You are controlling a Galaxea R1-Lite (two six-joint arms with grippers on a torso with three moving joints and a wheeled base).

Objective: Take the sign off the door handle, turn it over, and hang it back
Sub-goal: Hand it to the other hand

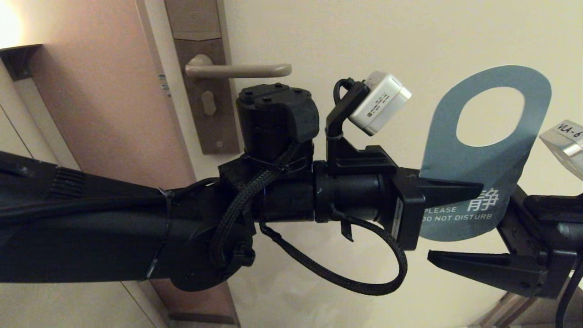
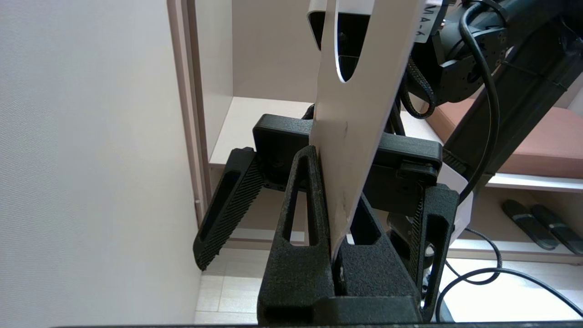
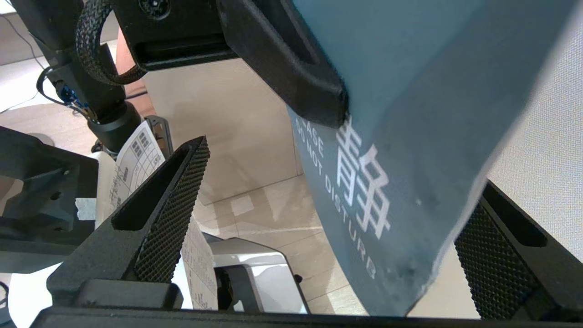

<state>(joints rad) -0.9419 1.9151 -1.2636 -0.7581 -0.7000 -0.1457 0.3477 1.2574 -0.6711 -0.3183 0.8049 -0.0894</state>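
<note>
The left tool (image 1: 473, 189) is clamped on the lower half of the one sign (image 1: 489, 157), holding it upright in the air, off and well right of the single door handle (image 1: 239, 70). Its finger hides part of the white lettering. The right tool (image 1: 460, 228) gapes wide around the sign's bottom edge, one finger hidden behind the card, gripping nothing.

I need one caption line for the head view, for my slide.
Left end effector holds teal sign off the door handle; open right end effector straddles it.
</note>
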